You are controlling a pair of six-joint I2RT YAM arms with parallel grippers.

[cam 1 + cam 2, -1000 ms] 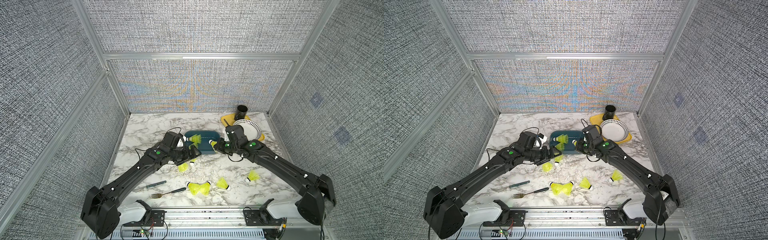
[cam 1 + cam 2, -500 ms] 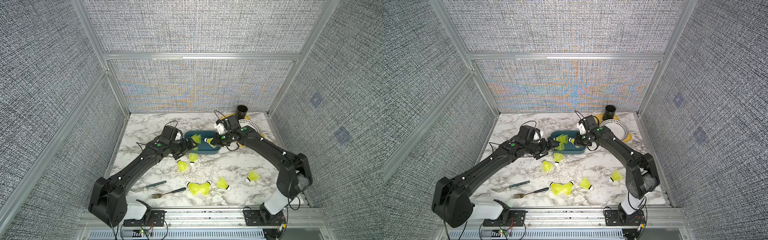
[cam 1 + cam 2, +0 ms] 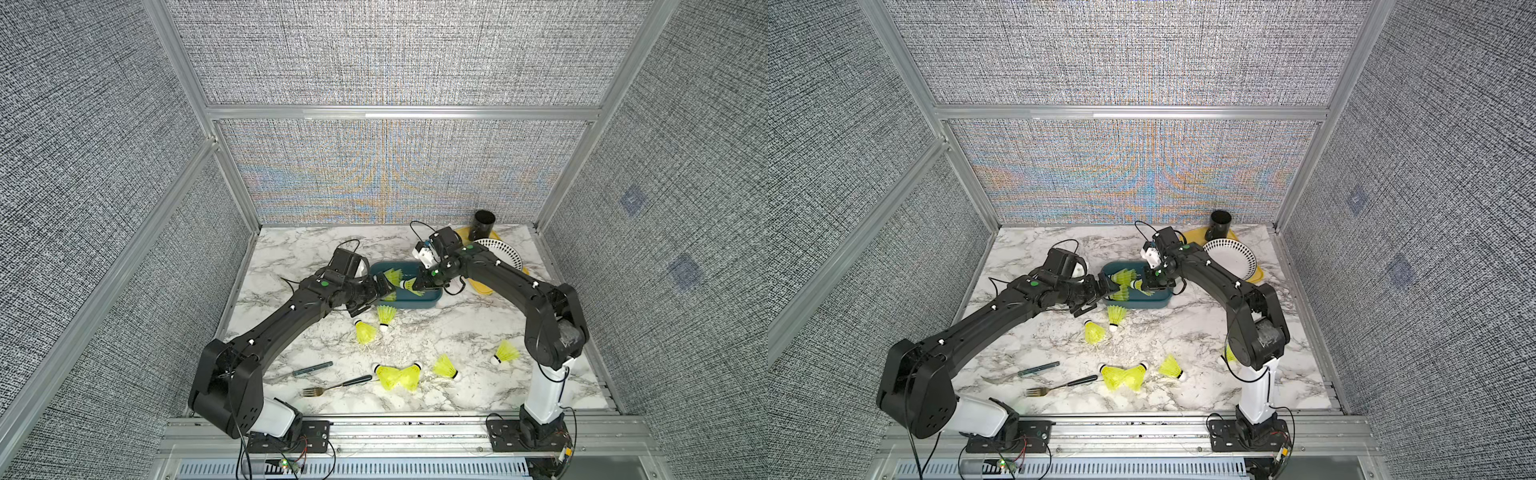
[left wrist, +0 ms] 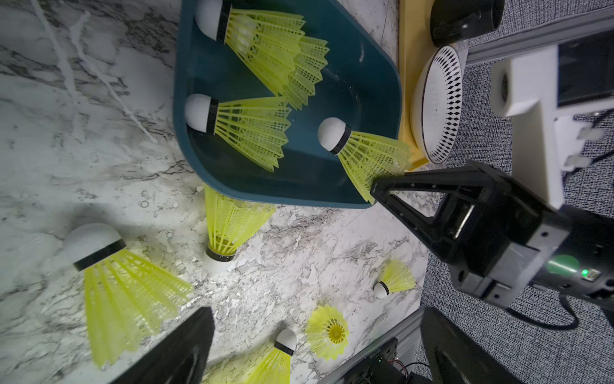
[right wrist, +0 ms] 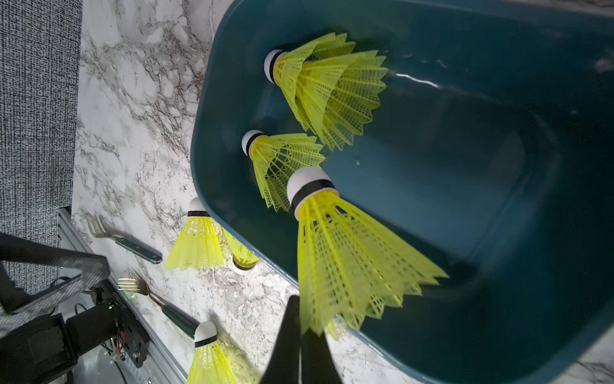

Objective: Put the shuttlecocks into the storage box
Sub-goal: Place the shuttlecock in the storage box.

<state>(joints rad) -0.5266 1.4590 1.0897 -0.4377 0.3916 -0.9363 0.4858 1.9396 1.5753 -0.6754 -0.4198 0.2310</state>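
The right tool (image 5: 300, 327) is clamped on the skirt edge of a neon yellow-green plastic shuttlecock (image 5: 345, 259), holding it over the dark teal plastic storage box (image 5: 481, 186), seemingly for release. The left tool (image 3: 373, 297), spread wide, hovers at its left end.

Robotics laboratory test cell, as I view it through my remote cameras. Grey woven panels (image 3: 395, 54) close the far, left and right sides, held in aluminium profile framing (image 3: 399, 113). The working surface is a marble-patterned tabletop (image 3: 457, 332). Along its near edge runs a metal mounting rail (image 3: 415, 432); the left arm (image 3: 286, 319) and the right arm (image 3: 498, 275) stand bolted to it. A bare circuit board with loose wiring (image 3: 1003, 451) and a slotted cable duct (image 3: 374, 471) lie nearer still. A white camera housing (image 3: 424, 254) rides on the right arm's wrist.
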